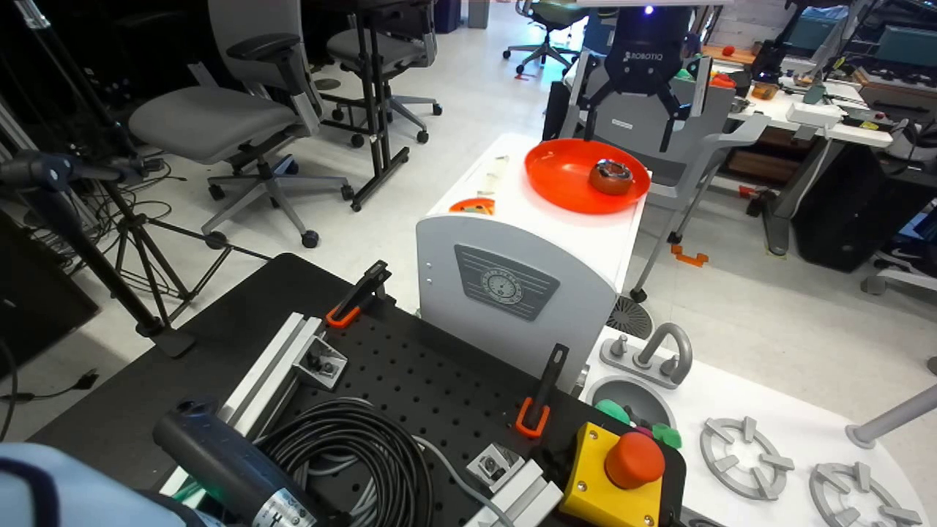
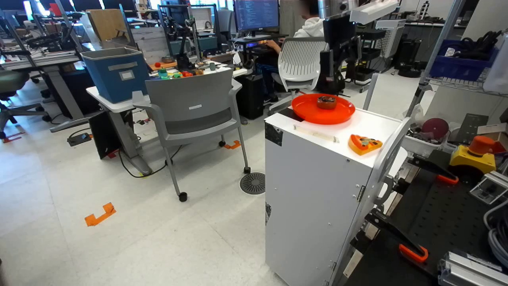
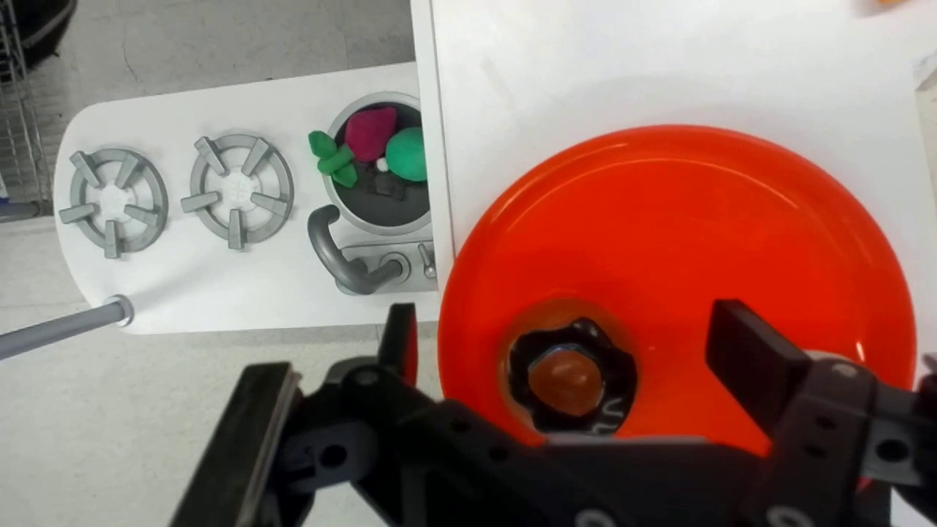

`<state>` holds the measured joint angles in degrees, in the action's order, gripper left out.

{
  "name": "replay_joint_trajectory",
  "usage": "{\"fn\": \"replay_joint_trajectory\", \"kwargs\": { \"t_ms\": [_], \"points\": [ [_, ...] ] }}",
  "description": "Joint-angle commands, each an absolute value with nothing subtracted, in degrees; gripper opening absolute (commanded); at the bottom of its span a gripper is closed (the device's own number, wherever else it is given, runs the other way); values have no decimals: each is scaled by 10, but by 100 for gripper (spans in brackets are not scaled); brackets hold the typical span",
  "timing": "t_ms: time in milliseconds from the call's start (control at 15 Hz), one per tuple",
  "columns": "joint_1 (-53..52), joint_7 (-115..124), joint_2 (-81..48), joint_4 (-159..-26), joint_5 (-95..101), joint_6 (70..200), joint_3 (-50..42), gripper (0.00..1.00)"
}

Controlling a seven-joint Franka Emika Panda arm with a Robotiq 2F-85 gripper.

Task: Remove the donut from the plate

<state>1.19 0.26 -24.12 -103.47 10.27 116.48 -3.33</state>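
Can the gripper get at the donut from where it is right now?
Looks likely: the gripper hangs open above the plate, the donut lies there uncovered, and I see nothing between them. The raised rim nearby may crowd one side.

Grey chairs (image 2: pixel 188 97) on pale floor (image 2: pixel 166 242)

black claw (image 1: pixel 628 132) here, white robotiq lettering (image 1: pixel 644 56) up front, blue light (image 1: pixel 648 10) glowing above, round screws (image 3: pixel 845 369) along its links (image 3: pixel 432 432)!
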Motion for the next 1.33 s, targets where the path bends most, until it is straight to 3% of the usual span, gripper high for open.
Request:
{"fn": "replay_joint_trajectory", "kwargs": {
  "t_ms": [0, 1267],
  "points": [
    [12, 2, -243, -1033, 103, 1161, -33, 100],
    [16, 41, -251, -1052, 76, 1289, -35, 100]
  ]
}}
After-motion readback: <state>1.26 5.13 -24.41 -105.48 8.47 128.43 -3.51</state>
